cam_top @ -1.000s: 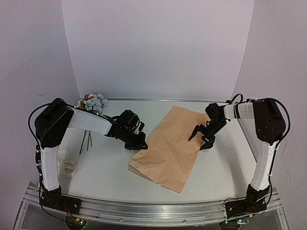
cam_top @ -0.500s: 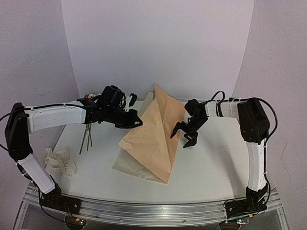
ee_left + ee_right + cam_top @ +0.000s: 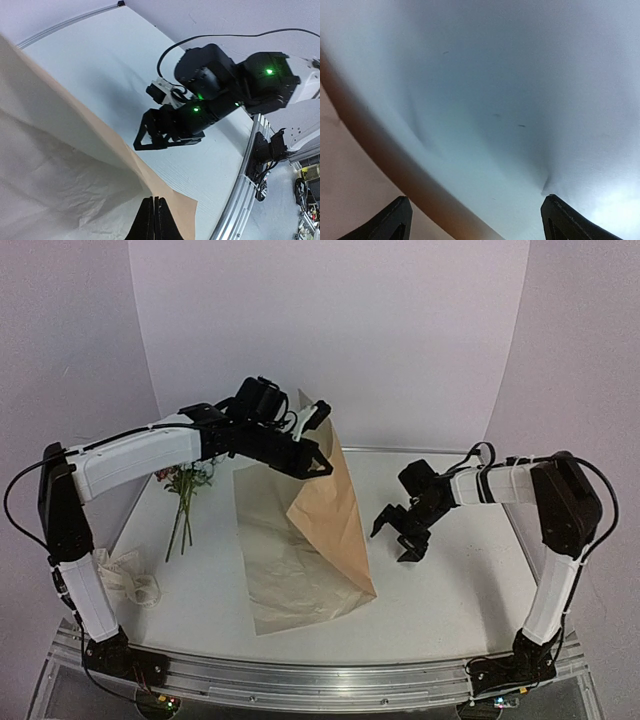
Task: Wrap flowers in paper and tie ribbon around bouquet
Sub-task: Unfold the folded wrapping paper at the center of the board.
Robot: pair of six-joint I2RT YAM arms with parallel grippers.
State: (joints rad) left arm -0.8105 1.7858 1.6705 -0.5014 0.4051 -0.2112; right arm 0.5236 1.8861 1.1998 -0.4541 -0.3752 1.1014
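Raised from flat on the table (image 3: 460, 590), the paper (image 3: 300, 550) is now hung upright at mid-table from the left gripper (image 3: 316, 464), clamped partway along its edge. The right gripper (image 3: 400, 537) is spread, released beside it; the flowers (image 3: 186, 483) are left unwrapped by the left edge.

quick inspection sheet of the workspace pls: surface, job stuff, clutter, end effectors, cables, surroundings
surface: white table, smooth
job's things: paper hoisted by one edge, lower edge on the table; flowers lying at the left, unwrapped; ribbon heaped near the left front edge
clutter: nothing seen
end effectors: left end effector shut on the paper; right end effector open, low beside the paper, holding nothing
cables: black cable arcing over the right arm
surroundings: pale backdrop; metal rail along the near edge
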